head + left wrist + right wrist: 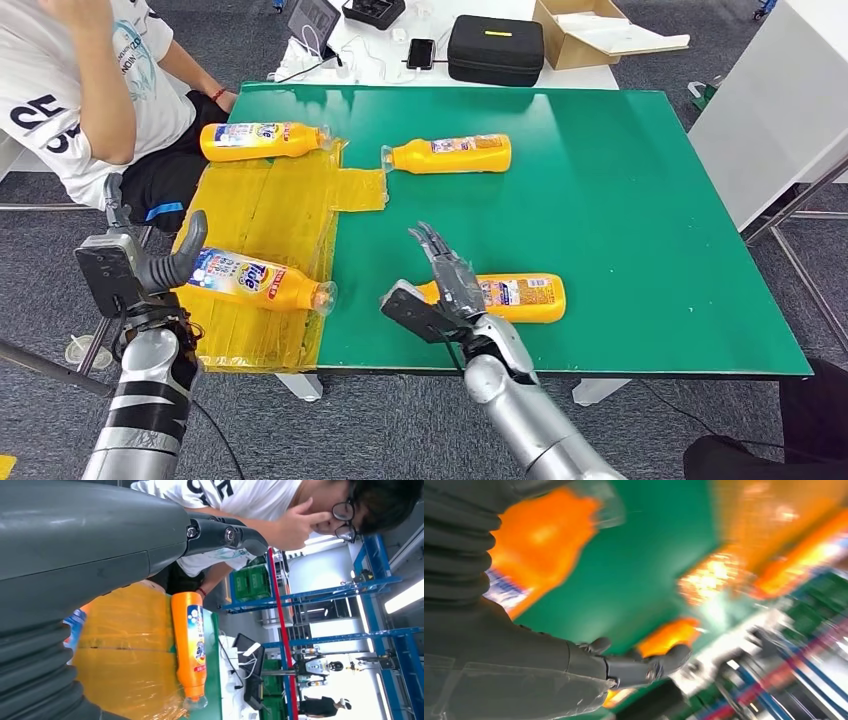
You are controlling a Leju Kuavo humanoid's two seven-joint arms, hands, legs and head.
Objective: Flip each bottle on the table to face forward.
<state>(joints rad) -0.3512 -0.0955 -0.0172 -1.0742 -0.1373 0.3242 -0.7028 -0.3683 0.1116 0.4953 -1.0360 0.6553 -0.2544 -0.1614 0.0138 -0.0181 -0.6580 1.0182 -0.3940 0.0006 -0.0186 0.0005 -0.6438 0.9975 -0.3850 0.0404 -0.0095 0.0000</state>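
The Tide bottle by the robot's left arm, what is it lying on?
The Tide bottle lies on crinkly yellow plastic sheet spread over the green table. The left robot hand covers the bottle's bottom end, so what is under there cannot be seen.

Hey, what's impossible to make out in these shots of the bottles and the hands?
- Near right bottle: its cap end is hidden in the head view by the right hand.
- Right wrist view: motion blur smears the bottles; labels are unreadable.
- Near left bottle: the left hand covers its base in the head view; contact is unclear.
- Left wrist view: the hand's cover blocks most of the table.
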